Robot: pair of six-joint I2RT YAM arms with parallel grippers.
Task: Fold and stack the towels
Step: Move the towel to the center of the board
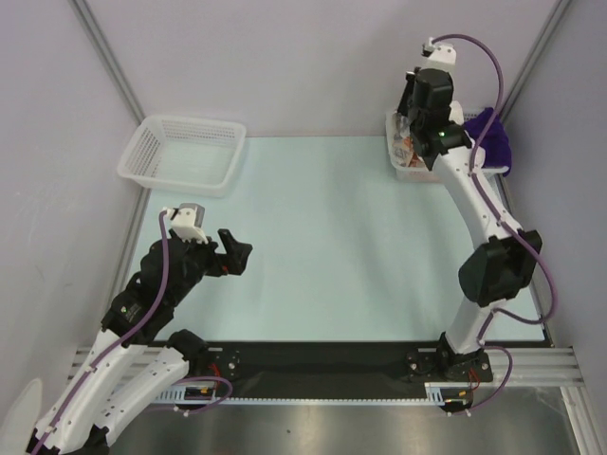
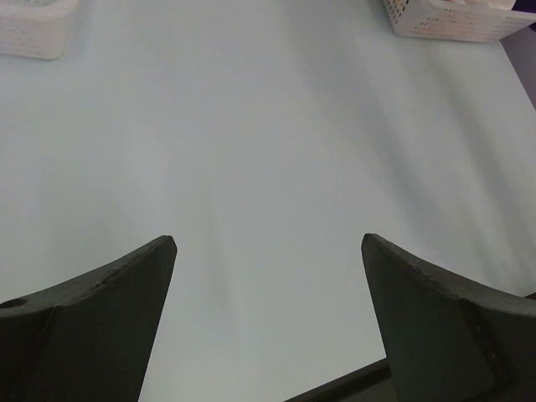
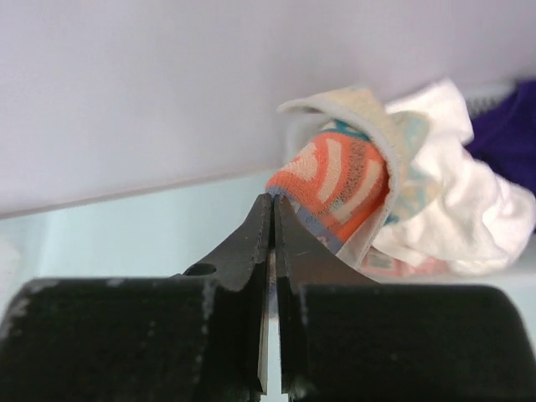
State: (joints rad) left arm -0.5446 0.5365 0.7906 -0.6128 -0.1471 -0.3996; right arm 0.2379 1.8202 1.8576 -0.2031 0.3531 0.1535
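My right gripper (image 3: 273,198) is at the far right basket (image 1: 406,169), shut with its tips pinching the lower edge of the orange-teal-white printed towel (image 3: 343,176). That towel stands bunched up above a plain white towel (image 3: 456,209). A purple towel (image 3: 511,134) lies to the right of them and hangs over the basket's right side. In the top view the right fingers show to the left of the wrist. My left gripper (image 2: 268,243) hovers open over the bare pale table (image 1: 332,237) at the near left, nothing between its fingers (image 2: 126,285).
A white mesh basket (image 1: 180,152) stands at the far left corner, with nothing visible inside it. Grey walls close in the table at the back and sides. A black rail (image 1: 322,365) with the arm bases runs along the near edge.
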